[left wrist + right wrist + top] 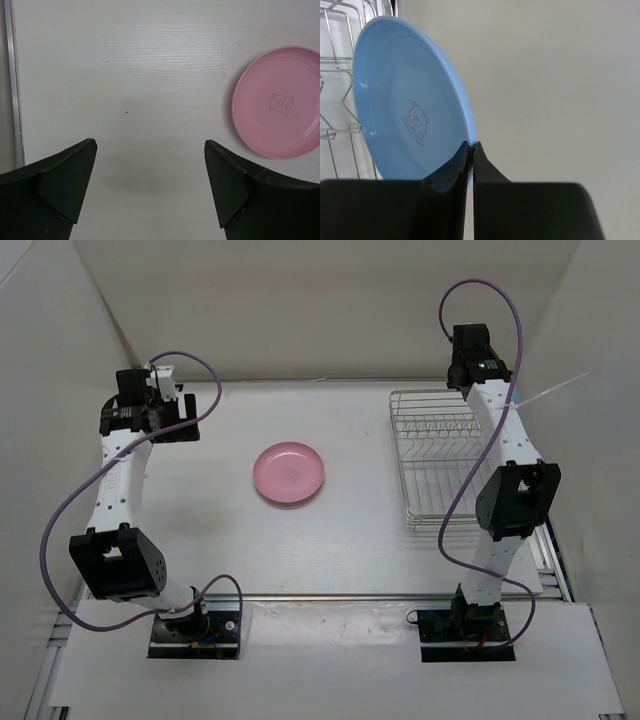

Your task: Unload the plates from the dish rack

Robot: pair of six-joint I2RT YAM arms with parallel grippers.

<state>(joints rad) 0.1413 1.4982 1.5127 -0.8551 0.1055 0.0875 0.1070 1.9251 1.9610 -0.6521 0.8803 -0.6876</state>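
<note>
Nearest the arm bases, the white wood-grain table [330, 540] lies bare. Farther in, at mid-table, the round shallow pink plastic plate [289, 473] lies flat and face up, a small bear outline [280, 104] drawn at its centre. It is well apart from the rectangular silver wire dish rack [440, 455], which stands to its right with its long side running away from the bases.

Beyond the pink plate, on the far left, the left gripper [150, 143] hangs over the table with its two dark fingers spread wide and nothing between them. Its wrist view shows the pink plate off to one side.

At the far end of the rack, the right gripper [471, 146] pinches the rim of the round shallow light blue plastic plate [405, 100]. This plate stands on edge with its face to the camera and rack wires just behind it. I cannot tell whether it sits in a slot.
</note>
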